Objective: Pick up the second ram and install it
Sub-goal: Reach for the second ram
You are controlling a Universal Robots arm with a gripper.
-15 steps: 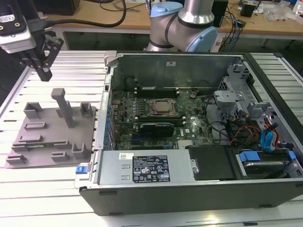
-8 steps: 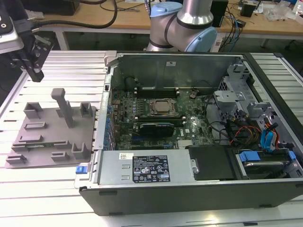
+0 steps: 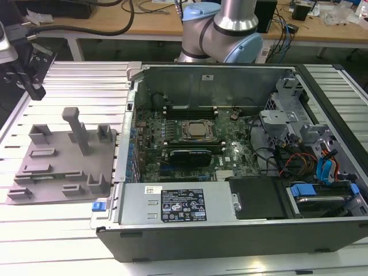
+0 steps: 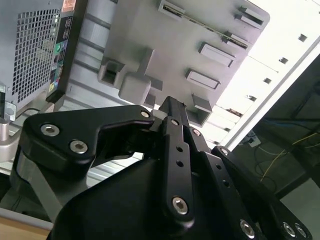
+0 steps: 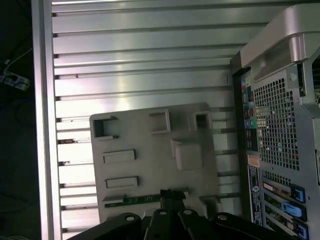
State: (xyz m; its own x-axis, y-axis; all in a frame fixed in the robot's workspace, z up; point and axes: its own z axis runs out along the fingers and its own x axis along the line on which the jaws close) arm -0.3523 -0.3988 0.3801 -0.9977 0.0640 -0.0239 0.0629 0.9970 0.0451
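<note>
Overhead, bright light falls on a ribbed aluminium counter (image 3: pixel 75 80), with wooden benches (image 3: pixel 155 23) and loose cables behind it in the exterior view. An open computer case (image 3: pixel 172 230) lies on the counter, its motherboard (image 3: pixel 236 155) and CPU socket (image 3: pixel 198 130) exposed. Beside the case, on the exterior view's left, rests a grey plastic tray (image 3: pixel 57 144) with upright pegs. The second ram (image 5: pixel 142 200), a thin green stick, lies in a slot along one edge of that tray in the first wrist view. The arm's black fingers (image 3: pixel 35 89) hang above the counter, beyond the tray toward the benches, drawn together with nothing between them and apart from the ram. Past the counter's edge, the second wrist view shows dark floor (image 4: pixel 285 165) with trailing wires
</note>
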